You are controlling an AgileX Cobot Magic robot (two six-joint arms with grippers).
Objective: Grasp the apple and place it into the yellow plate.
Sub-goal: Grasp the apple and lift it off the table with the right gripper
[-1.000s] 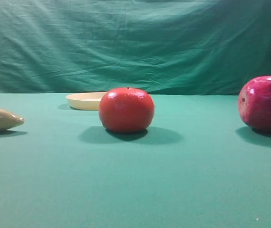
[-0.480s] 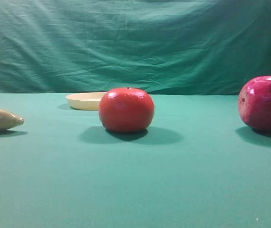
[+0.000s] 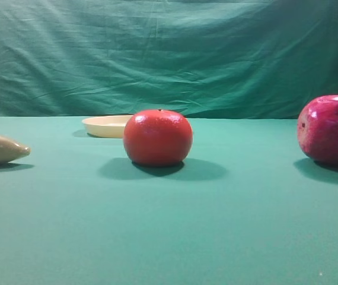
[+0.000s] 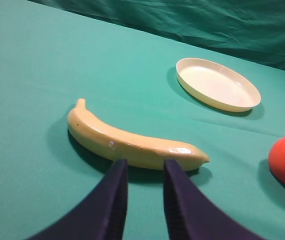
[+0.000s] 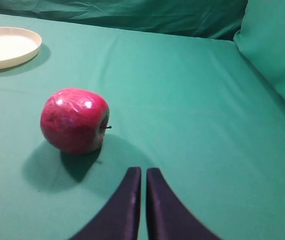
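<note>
One glossy magenta-pink round apple (image 5: 74, 120) rests on green cloth, ahead and left of the right gripper (image 5: 140, 175), jaws pressed together, empty. Nearer arm: right. Pale cream-yellow shallow round plate (image 5: 7, 46): farther left.

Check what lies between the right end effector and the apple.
Only bare green cloth: in the right wrist view nothing sits between the shut right end effector and the apple.

Banana (image 3: 0, 148) left, tomato (image 3: 158, 137) middle, apple (image 3: 330, 129) right, yellow plate (image 3: 105, 126) behind tomato
</note>
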